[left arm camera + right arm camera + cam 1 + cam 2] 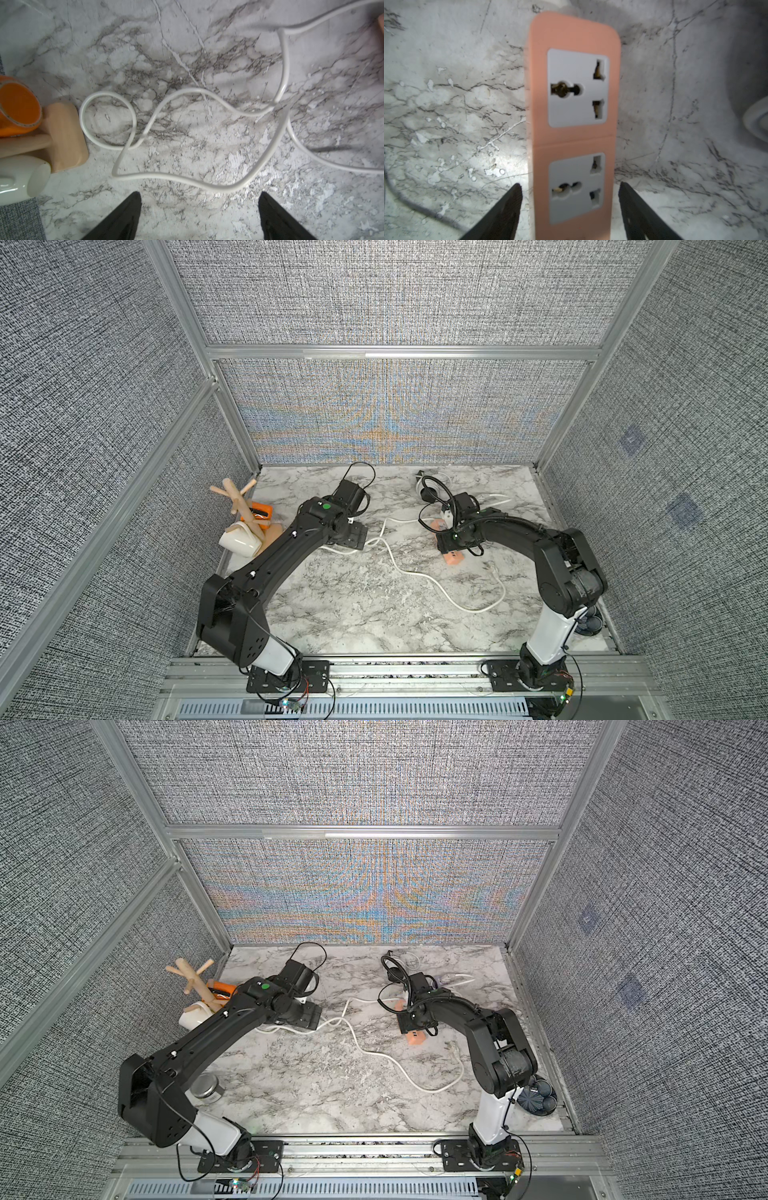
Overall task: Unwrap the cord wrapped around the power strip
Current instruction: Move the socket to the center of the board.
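- Nearest me, by the arm bases, sit a metal tin (207, 1085) on the left and a dark round object (540, 1096) on the right. Neither plays a part in the job.
- Just beyond, the white cord (415, 572) lies loose on the marble desk (353, 614). It runs in one long bend across the middle and curls back toward what looks like its plug end near the right arm.
- The right tool (570, 187) hovers over the salmon-pink power strip (573, 135), which lies flat right of centre on the desk. Its jaws stand apart on either side of the strip with a gap showing at both edges, so it grips nothing.
- In the right wrist view the two socket faces are bare, with no turn of cord across them.
- The left tool (199, 194) hangs left of centre over a slack tangle of cord. Its jaws are spread wide and empty, and the cord lies just ahead of the fingertips, where it crosses itself in a small loop.
- My judgement is that the unwrapping is nearly or fully done, since the cord is off the strip's visible body. The strip's far end, where the cord joins, is hidden under the right arm, so I cannot rule out a last turn there. What may be left is straightening the crossed loops.
- Farther back on the left, a tipped wooden mug tree (245, 509), a white mug (241, 543) and an orange cup (18, 104) crowd the desk edge, just beside the cord's loop.
- Near the far wall lies a pale round object with black parts (432, 489).
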You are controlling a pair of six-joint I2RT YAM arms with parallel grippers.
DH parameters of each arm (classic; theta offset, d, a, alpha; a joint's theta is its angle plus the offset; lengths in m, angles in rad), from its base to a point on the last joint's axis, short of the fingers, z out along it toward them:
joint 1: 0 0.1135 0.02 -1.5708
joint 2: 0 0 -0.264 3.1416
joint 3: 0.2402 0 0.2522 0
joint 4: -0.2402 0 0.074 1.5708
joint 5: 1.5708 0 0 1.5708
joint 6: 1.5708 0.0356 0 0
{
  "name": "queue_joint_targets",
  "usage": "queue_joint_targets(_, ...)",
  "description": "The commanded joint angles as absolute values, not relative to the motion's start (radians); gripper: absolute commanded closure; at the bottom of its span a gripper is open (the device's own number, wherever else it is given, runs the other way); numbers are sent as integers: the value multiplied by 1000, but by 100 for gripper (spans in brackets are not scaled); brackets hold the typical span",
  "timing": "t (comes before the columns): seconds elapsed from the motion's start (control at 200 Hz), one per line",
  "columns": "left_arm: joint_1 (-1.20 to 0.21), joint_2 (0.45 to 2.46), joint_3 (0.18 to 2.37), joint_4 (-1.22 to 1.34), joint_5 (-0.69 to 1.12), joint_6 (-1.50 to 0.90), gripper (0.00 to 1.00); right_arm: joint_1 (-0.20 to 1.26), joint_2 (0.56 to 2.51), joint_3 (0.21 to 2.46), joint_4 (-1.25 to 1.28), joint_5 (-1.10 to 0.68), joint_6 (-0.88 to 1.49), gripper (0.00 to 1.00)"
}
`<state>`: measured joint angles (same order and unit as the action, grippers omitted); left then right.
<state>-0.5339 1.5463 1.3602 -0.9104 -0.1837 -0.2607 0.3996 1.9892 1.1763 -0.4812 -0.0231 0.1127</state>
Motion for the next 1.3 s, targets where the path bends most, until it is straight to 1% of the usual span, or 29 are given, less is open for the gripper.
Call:
queue_joint_targets(0.0, -519, 1593, 1430, -870, -180, -233, 14, 406, 1992, 1177, -474, 8, 78, 33)
queue_joint_targets(0.16, -483, 1657, 1492, -824, -144, -235, 18, 410, 1954, 1139, -485, 85, 23, 53)
queue_joint_targets(0.2, -476, 1672, 1497, -807, -139, -239, 19, 410, 1944, 1132, -490, 109, 5, 56)
queue_joint_targets(0.375, -446, 1738, 1507, -755, -112, -263, 21, 412, 1900, 1104, -520, 229, -96, 56)
queue_joint_targets(0.49, -422, 1766, 1488, -716, -89, -285, 23, 427, 1863, 1021, -482, 296, -250, 56)
queue_joint_targets(0.555, -408, 1780, 1474, -695, -73, -301, 25, 427, 1837, 986, -467, 292, -305, 55)
queue_joint_targets(0.626, -388, 1792, 1460, -668, -53, -314, 26, 427, 1819, 962, -459, 269, -352, 51)
queue_joint_targets(0.691, -373, 1805, 1450, -652, -50, -322, 26, 421, 1812, 956, -467, 250, -367, 41)
queue_joint_targets(0.756, -367, 1817, 1444, -646, -66, -325, 27, 418, 1792, 953, -481, 203, -374, 24)
queue_joint_targets(0.796, -363, 1822, 1439, -643, -77, -324, 27, 416, 1768, 954, -483, 163, -372, 19)
queue_joint_targets(0.861, -361, 1824, 1434, -641, -89, -321, 28, 410, 1724, 976, -494, 99, -345, 15)
queue_joint_targets(0.951, -360, 1827, 1443, -647, -107, -309, 28, 397, 1664, 1040, -519, -5, -272, 13)
queue_joint_targets(1.061, -362, 1844, 1463, -637, -75, -308, 28, 392, 1664, 1144, -503, -59, -47, 12)
queue_joint_targets(1.081, -362, 1850, 1467, -633, -62, -310, 28, 391, 1678, 1164, -498, -51, 9, 13)
queue_joint_targets(1.146, -363, 1876, 1477, -615, -21, -328, 29, 391, 1738, 1229, -497, -10, 192, 23)
queue_joint_targets(1.211, -365, 1896, 1476, -593, 3, -348, 30, 391, 1799, 1262, -477, 17, 325, 31)
queue_joint_targets(1.291, -367, 1907, 1461, -572, 2, -357, 32, 391, 1844, 1266, -413, 22, 421, 38)
